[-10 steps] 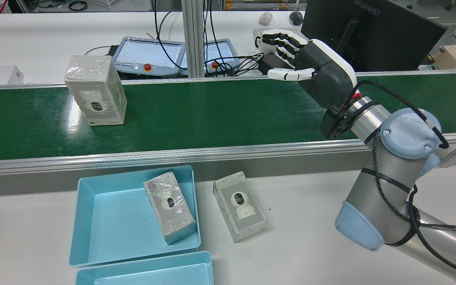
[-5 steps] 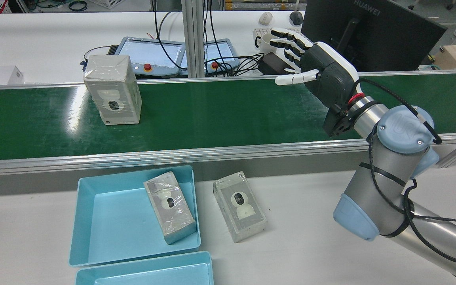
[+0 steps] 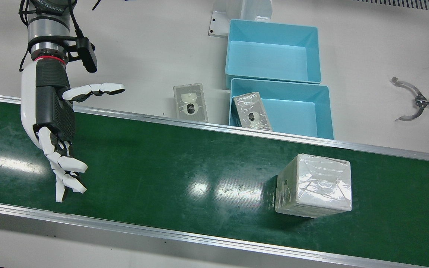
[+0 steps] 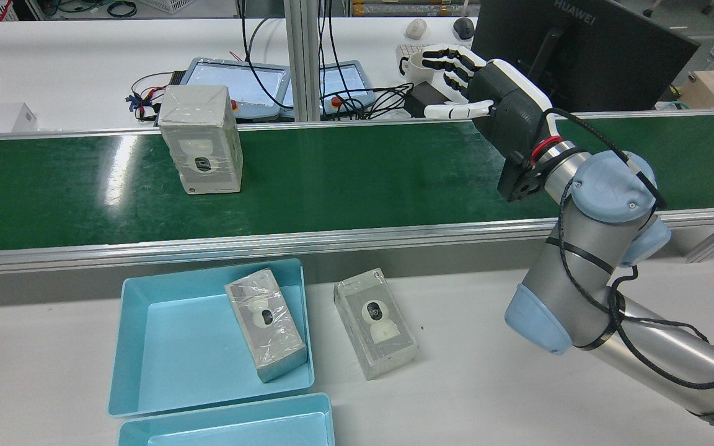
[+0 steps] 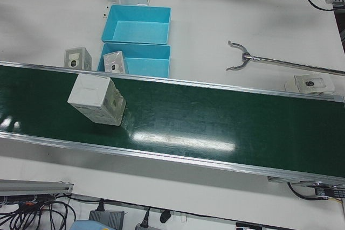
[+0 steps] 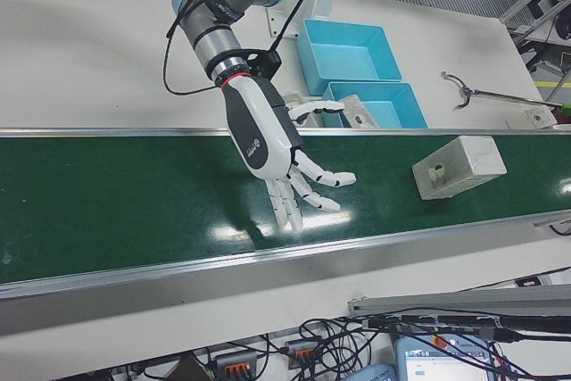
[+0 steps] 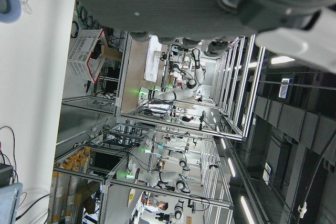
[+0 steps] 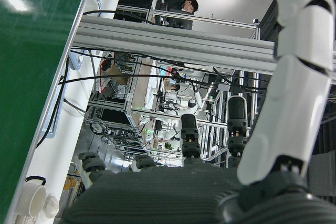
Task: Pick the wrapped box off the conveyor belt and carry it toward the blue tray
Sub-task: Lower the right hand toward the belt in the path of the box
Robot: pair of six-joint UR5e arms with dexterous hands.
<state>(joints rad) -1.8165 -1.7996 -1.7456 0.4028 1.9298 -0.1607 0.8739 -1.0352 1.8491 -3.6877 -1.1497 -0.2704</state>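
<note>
Right hand: fingers spread, holding nothing, above the conveyor belt.
Wrapped box: upright on the belt, well apart from the hand.
Left hand: open, holding nothing.

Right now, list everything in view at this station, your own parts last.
conveyor belt: one, green, across the station.
wrapped box on belt: one, grey-white, upright.
blue trays: two, side by side on the white table.
box in tray: one, leaning on the tray wall.
box on table: one, lying beside the tray.
small box: one, far end past the belt.
grabber tool: one, metal, on the table.
right hand: open above the belt.
left hand: only its underside in its own camera.
</note>
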